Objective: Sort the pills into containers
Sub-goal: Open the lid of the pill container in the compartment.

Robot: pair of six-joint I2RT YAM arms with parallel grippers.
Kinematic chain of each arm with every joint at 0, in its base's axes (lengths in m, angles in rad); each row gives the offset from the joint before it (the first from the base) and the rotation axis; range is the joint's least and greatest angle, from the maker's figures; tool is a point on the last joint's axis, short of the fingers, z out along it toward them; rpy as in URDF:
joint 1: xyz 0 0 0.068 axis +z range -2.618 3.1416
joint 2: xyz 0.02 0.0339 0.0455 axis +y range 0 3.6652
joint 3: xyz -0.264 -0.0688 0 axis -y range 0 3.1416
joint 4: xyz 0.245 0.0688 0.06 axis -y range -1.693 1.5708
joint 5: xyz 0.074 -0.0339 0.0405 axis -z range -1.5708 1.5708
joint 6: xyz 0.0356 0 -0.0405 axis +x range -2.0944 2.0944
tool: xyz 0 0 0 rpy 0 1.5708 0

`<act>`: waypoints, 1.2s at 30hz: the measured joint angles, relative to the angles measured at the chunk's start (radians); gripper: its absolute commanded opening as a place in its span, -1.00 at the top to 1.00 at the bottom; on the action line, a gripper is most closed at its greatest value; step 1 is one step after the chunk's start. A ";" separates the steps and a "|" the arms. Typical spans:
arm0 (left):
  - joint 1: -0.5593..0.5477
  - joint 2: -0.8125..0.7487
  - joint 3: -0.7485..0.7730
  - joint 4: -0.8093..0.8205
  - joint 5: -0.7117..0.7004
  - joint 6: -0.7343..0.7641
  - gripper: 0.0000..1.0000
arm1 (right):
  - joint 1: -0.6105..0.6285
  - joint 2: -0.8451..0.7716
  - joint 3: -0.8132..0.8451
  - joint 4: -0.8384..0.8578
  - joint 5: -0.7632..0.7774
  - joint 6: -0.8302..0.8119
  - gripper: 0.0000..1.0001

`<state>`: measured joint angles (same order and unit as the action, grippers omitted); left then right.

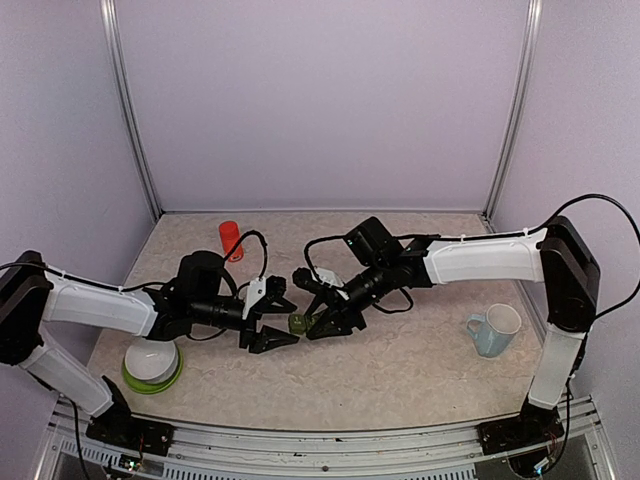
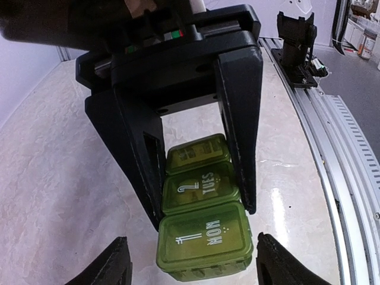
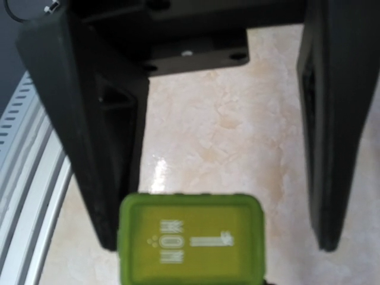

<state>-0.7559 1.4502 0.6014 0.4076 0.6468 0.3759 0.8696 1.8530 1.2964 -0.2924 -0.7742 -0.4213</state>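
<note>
The containers (image 2: pixel 203 237) are a small green strip of joined compartments with shut lids, marked MON and TUES, held in the air above the table (image 1: pixel 430 360) between the two arms (image 1: pixel 298 323). My right gripper (image 2: pixel 202 193) is shut on the strip's sides around the TUES compartment; it reaches in from the right (image 1: pixel 314 316). My left gripper (image 2: pixel 193 258) is open, its fingertips (image 2: pixel 113 264) flanking the MON end with a gap on each side. In the right wrist view the MON lid (image 3: pixel 191 240) sits between the left gripper's spread fingers (image 3: pixel 101 154). No pills are in view.
An orange-red bottle (image 1: pixel 230 240) stands at the back left. A pale blue mug (image 1: pixel 494 330) sits at the right. A white bowl on a green plate (image 1: pixel 152 362) lies at the front left. A metal rail (image 2: pixel 338 154) runs along the table's near edge.
</note>
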 measured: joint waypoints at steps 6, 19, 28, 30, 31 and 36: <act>-0.005 0.008 0.013 -0.014 -0.002 0.008 -0.24 | 0.000 0.000 0.000 -0.003 -0.008 -0.001 0.22; -0.009 0.008 0.013 -0.016 -0.008 0.008 0.17 | 0.000 0.000 0.000 -0.003 -0.008 -0.001 0.22; -0.009 0.008 0.013 -0.015 -0.008 0.004 -0.03 | -0.002 0.000 0.000 -0.002 -0.008 -0.001 0.24; -0.009 0.006 0.013 -0.014 -0.009 0.000 -0.15 | -0.002 0.000 0.000 -0.003 -0.008 -0.002 0.24; -0.009 0.005 0.013 -0.012 -0.012 -0.004 -0.20 | -0.002 0.000 0.000 -0.003 -0.008 -0.002 0.24; -0.009 -0.002 0.013 0.002 -0.019 -0.014 -0.16 | -0.002 0.000 0.000 -0.003 -0.008 -0.002 0.24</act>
<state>-0.7647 1.4483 0.6144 0.4095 0.6273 0.3614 0.8680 1.8530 1.2968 -0.2958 -0.7822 -0.4236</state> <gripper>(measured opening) 0.606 0.420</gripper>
